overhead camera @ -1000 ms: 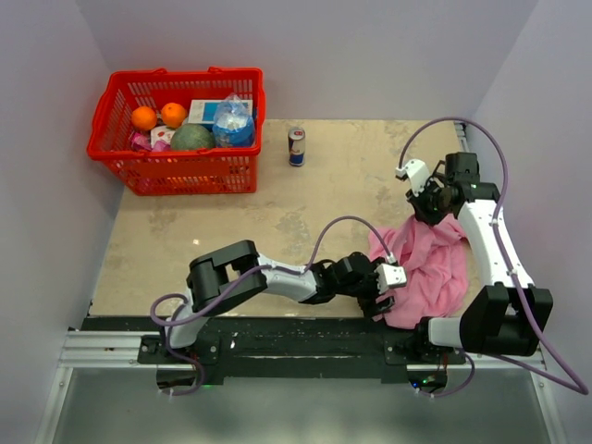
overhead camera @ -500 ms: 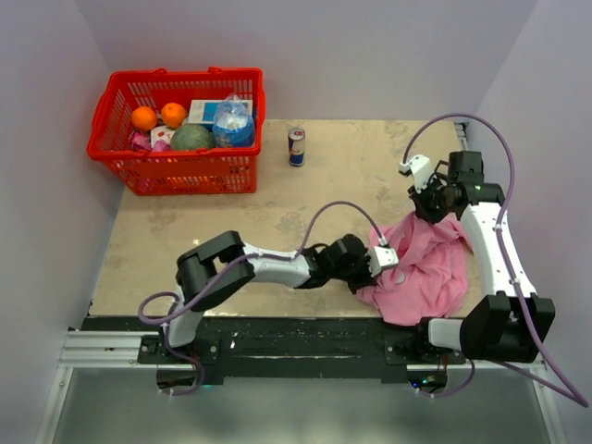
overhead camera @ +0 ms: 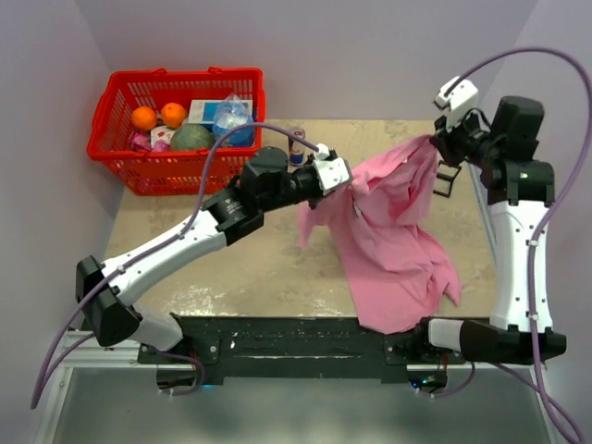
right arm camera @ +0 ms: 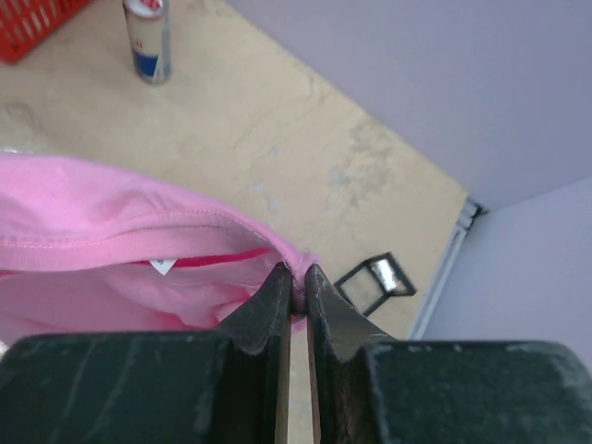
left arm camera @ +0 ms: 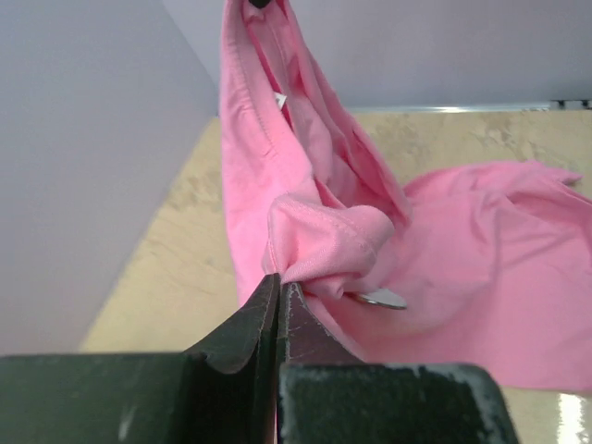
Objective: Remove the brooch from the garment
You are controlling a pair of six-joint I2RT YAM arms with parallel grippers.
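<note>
Gripping garment (left arm camera: 462,231), brooch (left arm camera: 381,298) beside left end effector (left arm camera: 278,289)

There are 1 shirt (overhead camera: 393,240), 1 brooch (left arm camera: 379,298), 2 arms (overhead camera: 176,245) and 2 grippers, the left gripper (left arm camera: 279,285) and the right gripper (right arm camera: 298,276). The table (overhead camera: 231,240) holds 1 can (right arm camera: 148,37), 1 black cube frame (right arm camera: 377,277) and 1 red basket (overhead camera: 176,174). In the basket show 2 oranges (overhead camera: 143,117), 1 green round fruit (overhead camera: 192,138), 1 box (overhead camera: 205,109) and 1 bluish bag (overhead camera: 233,123); the small pink items (overhead camera: 139,141) there are too hidden to count.
</note>
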